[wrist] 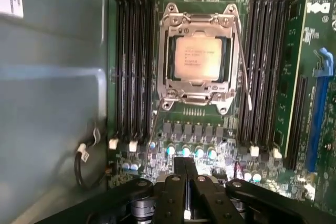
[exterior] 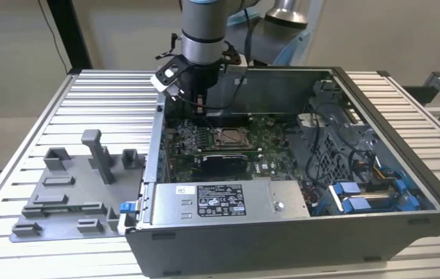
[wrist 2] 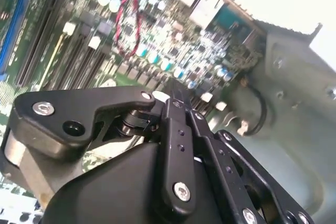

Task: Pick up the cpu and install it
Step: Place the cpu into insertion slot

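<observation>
The arm [exterior: 203,32] is a round silver-grey tube with dark bands at its joints and a pale blue shell [exterior: 300,40] on the joint behind it. Black cables [exterior: 231,55] loop about the wrist, where a small white-and-black block [exterior: 167,74] is mounted. The gripper [wrist: 185,162] is matte black: flat link bars, rounded knuckles and narrow fingers [wrist 2: 176,127], all pinned with bright silver screws [wrist 2: 43,109]. Small round holes run along the fingers.

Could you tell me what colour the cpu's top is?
The cpu is pale silver, clearest in the first wrist view.
</observation>
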Robot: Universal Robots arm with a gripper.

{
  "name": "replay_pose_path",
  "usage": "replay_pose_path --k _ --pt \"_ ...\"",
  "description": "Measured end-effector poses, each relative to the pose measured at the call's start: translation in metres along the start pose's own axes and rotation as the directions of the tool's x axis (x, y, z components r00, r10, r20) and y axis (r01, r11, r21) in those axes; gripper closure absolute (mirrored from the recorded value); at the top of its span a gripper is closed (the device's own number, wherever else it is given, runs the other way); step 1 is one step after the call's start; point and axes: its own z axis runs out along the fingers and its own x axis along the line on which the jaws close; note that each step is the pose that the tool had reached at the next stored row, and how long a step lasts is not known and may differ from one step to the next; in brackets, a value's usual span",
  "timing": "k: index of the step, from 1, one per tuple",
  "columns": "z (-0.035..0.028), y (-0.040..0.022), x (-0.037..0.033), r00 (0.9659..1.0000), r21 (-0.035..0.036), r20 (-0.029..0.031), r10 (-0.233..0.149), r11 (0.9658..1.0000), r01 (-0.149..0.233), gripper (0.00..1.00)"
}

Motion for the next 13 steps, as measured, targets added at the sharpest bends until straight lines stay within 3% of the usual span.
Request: replay_pose_path --k 1,3,6,9,11,13 --pt "0.0002 -0.0021 0.0001 1.0000 -0.0044 -0.0023 -0.001 1.0000 0.001 1.00" --pt "0.0009 -0.0092 0.0003 0.9999 -0.0129 -0.0136 -0.002 0.9999 0.002 1.00" --pt "0.0018 -0.0189 0.0007 0.9998 -0.0164 -0.0182 -0.003 0.9999 0.003 1.00" --pt "0.0020 -0.0199 0.0014 0.9996 -0.0190 -0.0266 -0.004 0.9998 0.004 1.00" --pt "0.0021 -0.0200 0.0018 0.9993 -0.0215 -0.0364 -0.005 0.9998 0.004 1.00" --pt "0.0024 -0.0199 0.0025 0.9986 -0.0252 -0.0529 -0.007 0.9997 0.005 1.00"
